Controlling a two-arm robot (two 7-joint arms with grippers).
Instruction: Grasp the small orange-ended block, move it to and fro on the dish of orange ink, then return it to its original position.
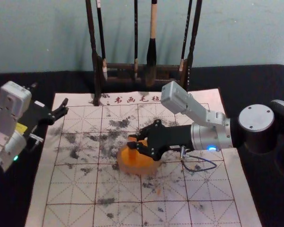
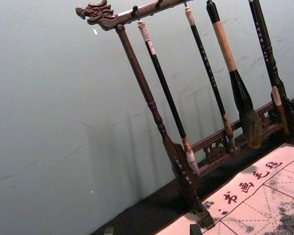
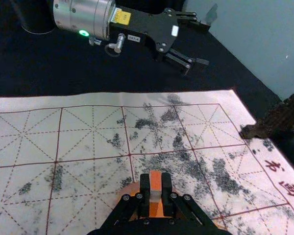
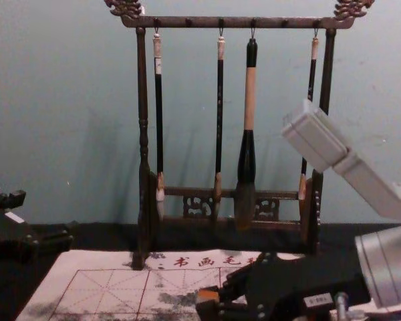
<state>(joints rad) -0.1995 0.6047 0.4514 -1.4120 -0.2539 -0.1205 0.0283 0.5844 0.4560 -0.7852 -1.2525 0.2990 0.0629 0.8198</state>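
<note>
In the head view, my right gripper point(image 1: 133, 141) reaches in from the right over the dish of orange ink point(image 1: 144, 165), near the middle of the mat. The right wrist view has my right gripper point(image 3: 156, 192) shut on the small block point(image 3: 155, 182), which shows an orange end and a pale band between the fingers. From the chest, the block point(image 4: 208, 294) appears at the fingertips, low in the picture. Whether it touches the ink is hidden. My left gripper point(image 1: 48, 98) is parked at the mat's left side; in its wrist view, the left gripper point(image 2: 152, 230) stands open, holding nothing.
A dark wooden rack point(image 4: 147, 134) with several hanging brushes, including a thick brush point(image 4: 246, 154), stands at the mat's back edge. The gridded mat point(image 1: 66, 189), stained with black ink, lies on a dark tablecloth. A wall rises behind.
</note>
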